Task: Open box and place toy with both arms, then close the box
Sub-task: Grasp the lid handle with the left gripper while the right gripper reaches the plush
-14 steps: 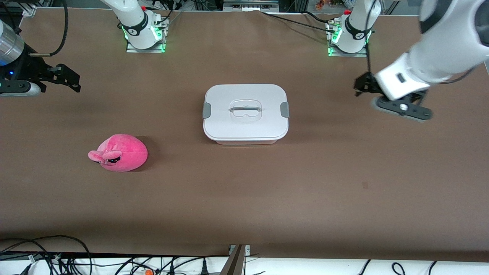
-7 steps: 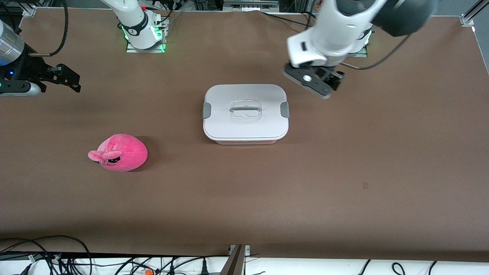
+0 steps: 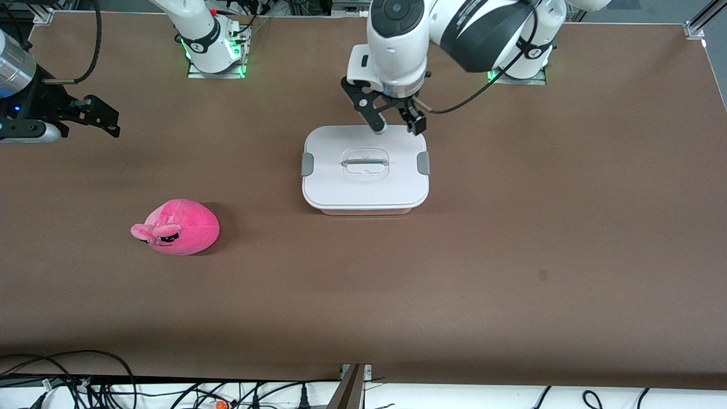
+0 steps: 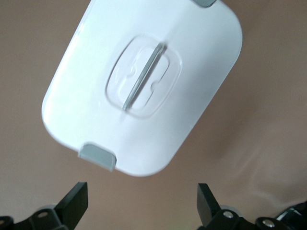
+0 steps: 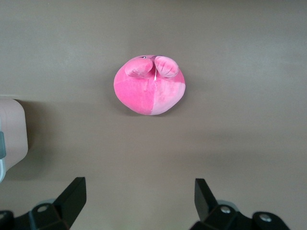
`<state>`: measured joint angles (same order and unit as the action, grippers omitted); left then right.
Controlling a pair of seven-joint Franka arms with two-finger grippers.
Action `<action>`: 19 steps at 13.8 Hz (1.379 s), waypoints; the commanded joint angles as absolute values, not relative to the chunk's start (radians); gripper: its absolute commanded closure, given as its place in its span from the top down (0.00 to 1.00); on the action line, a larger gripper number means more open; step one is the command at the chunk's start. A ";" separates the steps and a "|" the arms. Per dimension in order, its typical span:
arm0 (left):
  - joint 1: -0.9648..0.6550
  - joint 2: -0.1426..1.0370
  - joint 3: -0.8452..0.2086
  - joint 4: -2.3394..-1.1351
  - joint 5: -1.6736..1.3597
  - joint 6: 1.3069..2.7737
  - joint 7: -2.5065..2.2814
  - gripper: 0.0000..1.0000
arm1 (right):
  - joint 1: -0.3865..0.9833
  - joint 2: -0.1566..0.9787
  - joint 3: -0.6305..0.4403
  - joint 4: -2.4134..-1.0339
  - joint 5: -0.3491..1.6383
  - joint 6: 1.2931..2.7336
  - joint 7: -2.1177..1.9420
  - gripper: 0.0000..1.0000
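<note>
Box: the box (image 3: 365, 170) sat in the middle of the counter (image 3: 511, 255), its white lid (image 4: 144, 86) on and both grey clips (image 3: 423, 163) down; it served as my landmark.

Handle: the grey handle (image 3: 365, 163) in the lid's hollow was untouched.

Toy: the pink toy (image 3: 179, 227) lay on the counter, well apart from the box, toward the right arm's end and nearer the front camera than the box; nothing held it.

Left gripper: the left gripper (image 3: 393, 126) hung over the edge of the box that faces the arm bases, jaws apart and empty; its wrist view looked down on the lid, one finger (image 4: 74, 203) showing at each side.

What changed: a second earlier this gripper had been out over bare counter toward the left arm's end; half a second ago it was just beside the box's corner; now it had swung in above the lid.

Right gripper: the right gripper (image 3: 105, 122) waited over the counter's edge at the right arm's end, where it had been all along, jaws apart, its camera looking down on the toy.

Meaning: I judged the opening step was only beginning, since the lid was not yet gripped. The left arm seemed bound for the handle or a clip.
</note>
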<state>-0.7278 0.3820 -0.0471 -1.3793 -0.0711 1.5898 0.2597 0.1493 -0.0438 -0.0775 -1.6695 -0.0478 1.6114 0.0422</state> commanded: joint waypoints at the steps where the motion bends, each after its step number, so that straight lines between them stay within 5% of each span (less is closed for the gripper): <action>1: -0.738 0.439 -0.046 -1.336 -0.103 1.650 0.371 1.00 | 0.155 -0.034 -0.084 -1.649 -0.038 1.601 0.031 1.00; 15: -0.808 0.604 -0.051 -1.348 0.012 1.876 0.581 1.00 | 0.137 0.141 -0.087 -1.652 -0.042 1.600 0.017 1.00; 19: -0.807 0.607 -0.051 -1.362 0.011 1.885 0.566 1.00 | 0.118 0.254 -0.087 -1.651 -0.028 1.748 -0.070 1.00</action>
